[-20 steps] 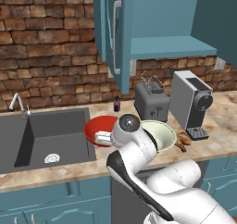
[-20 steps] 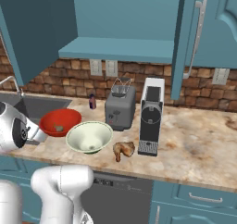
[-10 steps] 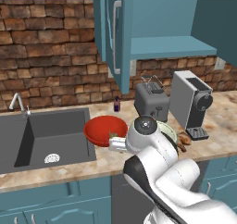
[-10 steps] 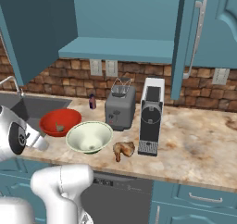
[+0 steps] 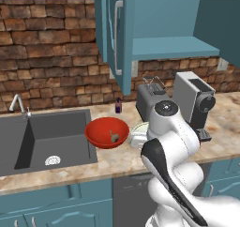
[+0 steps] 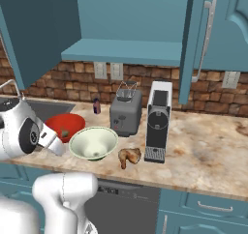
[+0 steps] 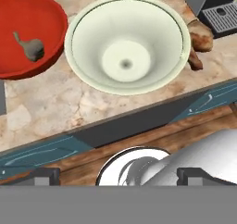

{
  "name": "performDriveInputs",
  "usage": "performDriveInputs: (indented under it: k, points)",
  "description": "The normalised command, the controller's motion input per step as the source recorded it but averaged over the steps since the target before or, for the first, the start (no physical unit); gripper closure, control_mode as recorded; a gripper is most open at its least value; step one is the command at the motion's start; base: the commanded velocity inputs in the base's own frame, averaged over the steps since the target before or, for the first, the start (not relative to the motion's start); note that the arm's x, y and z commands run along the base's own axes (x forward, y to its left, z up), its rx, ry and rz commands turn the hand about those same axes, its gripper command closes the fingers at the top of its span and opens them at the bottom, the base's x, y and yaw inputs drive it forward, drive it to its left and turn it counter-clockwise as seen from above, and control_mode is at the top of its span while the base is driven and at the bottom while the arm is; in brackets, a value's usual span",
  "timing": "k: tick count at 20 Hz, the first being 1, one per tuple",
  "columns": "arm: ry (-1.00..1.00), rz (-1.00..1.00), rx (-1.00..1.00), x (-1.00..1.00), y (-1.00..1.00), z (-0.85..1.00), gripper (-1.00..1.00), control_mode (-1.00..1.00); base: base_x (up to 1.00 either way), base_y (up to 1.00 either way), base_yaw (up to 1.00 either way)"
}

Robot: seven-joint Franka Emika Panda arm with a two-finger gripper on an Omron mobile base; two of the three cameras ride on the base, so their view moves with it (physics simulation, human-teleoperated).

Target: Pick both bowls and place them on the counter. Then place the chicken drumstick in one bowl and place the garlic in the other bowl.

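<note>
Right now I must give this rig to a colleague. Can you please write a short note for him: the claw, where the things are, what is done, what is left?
Claw: open, holding nothing.
Red bowl: on the counter beside the sink, with the garlic inside.
Cream bowl: on the counter to the right of the red one, empty.
Drumstick: lying on the counter between the cream bowl and the coffee machine, not in a bowl.
Done: both bowls placed, garlic in the red bowl.
Left: pick up the drumstick and put it in the cream bowl.
</note>
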Motion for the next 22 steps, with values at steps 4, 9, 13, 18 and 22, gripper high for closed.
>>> performDriveInputs:
  k: [4, 9, 13, 18, 22]
  points:
    - [0.00, 0.00, 0.00, -0.19, -0.77, -0.27, -1.00, -1.00, 0.00, 0.00, 0.00]
    - [0.00, 0.00, 0.00, -0.28, -0.79, -0.38, -1.00, -1.00, 0.00, 0.00, 0.00]
    - [-0.06, 0.01, 0.01, -0.10, -0.79, -0.40, -1.00, -1.00, 0.00, 0.00, 0.00]
    - [-0.13, 0.05, 0.04, -0.04, -0.79, -0.41, -1.00, -1.00, 0.00, 0.00, 0.00]
    - [-0.02, 0.01, 0.00, 0.07, -0.30, -0.28, -1.00, -1.00, 0.00, 0.00, 0.00]
